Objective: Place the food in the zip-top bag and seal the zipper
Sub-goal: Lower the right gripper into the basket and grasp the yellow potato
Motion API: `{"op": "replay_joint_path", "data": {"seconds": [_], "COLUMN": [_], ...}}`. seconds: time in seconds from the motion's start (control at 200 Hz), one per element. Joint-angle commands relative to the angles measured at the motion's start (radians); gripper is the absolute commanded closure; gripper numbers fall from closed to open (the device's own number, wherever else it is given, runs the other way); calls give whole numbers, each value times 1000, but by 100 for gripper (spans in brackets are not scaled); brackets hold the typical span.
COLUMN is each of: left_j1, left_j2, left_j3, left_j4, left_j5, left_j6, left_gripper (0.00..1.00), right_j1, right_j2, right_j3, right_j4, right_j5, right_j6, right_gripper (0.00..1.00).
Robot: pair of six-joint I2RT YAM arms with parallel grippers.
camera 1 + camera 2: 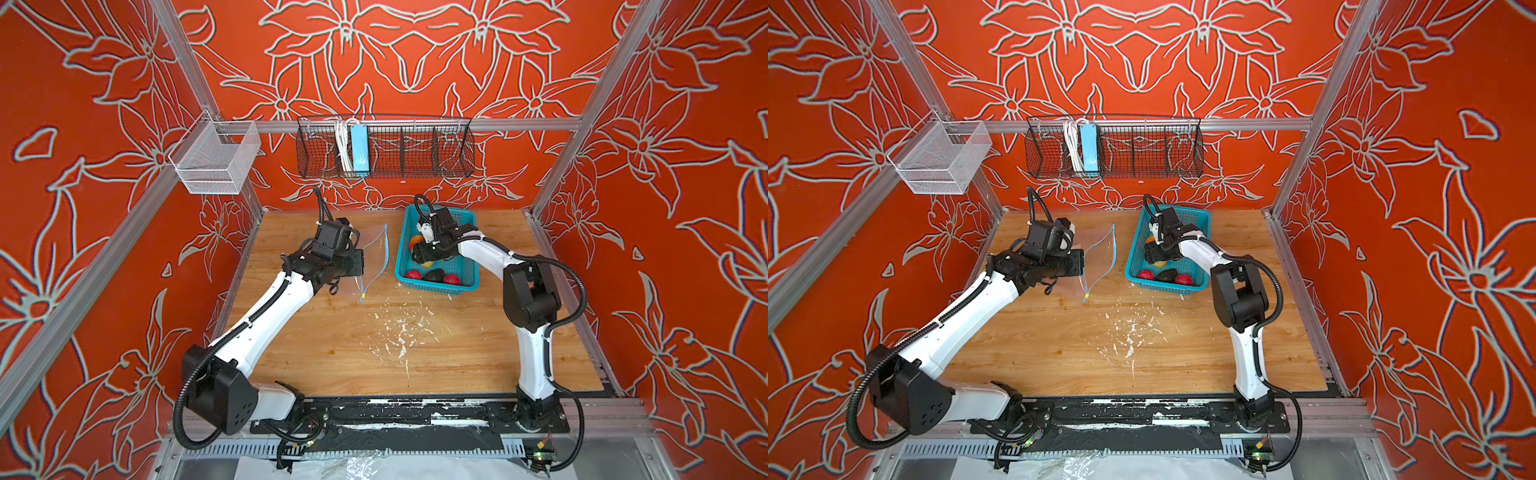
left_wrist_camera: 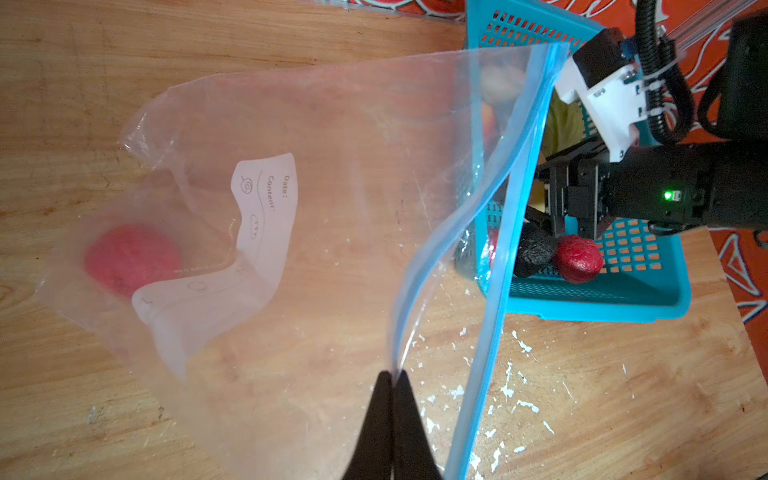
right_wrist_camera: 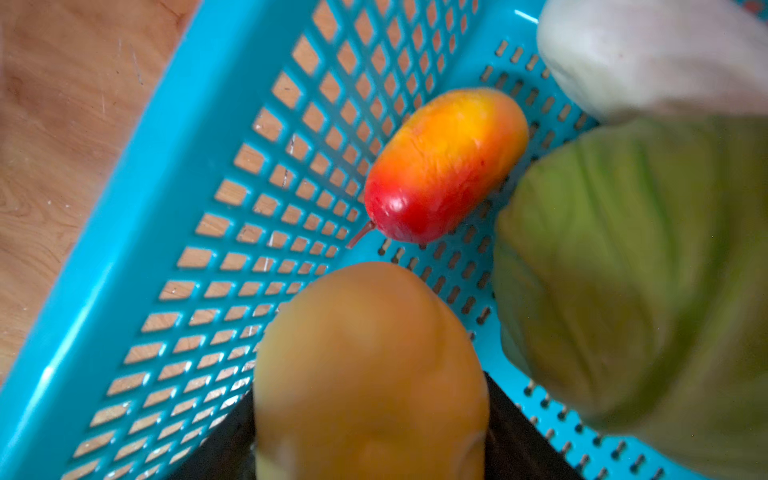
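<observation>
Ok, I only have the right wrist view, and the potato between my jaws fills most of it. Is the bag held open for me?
Observer: Yes. The left gripper is shut on one lip of the zip-top bag, and the bag's mouth gapes toward the basket.
Operator: Anything in the bag yet?
Observer: One red fruit, down at the closed end.
Operator: I see the potato, mango, cabbage and radish. What else is in the basket?
Observer: At the end nearest the arm bases, a dark avocado sits between two more red fruits.
</observation>
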Motion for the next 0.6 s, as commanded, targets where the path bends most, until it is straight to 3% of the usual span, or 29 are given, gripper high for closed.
{"op": "replay_joint_path", "data": {"seconds": [0.0,0.596], "left_j1": [5,4], "left_j2": [-19,-31], "left_j3": [-17,-28], "left_j4": [18,28], "left_j5": [-8,6], "left_j6": [-13,-11], "left_gripper": [100,100], "right_j1": [-4,-4], "right_j2": [-74,-239], "right_j3": [-47,-276], "right_j4": [72,218], "right_j5": [13,45], "right_j6": [107,394], "right_gripper": [38,42]}}
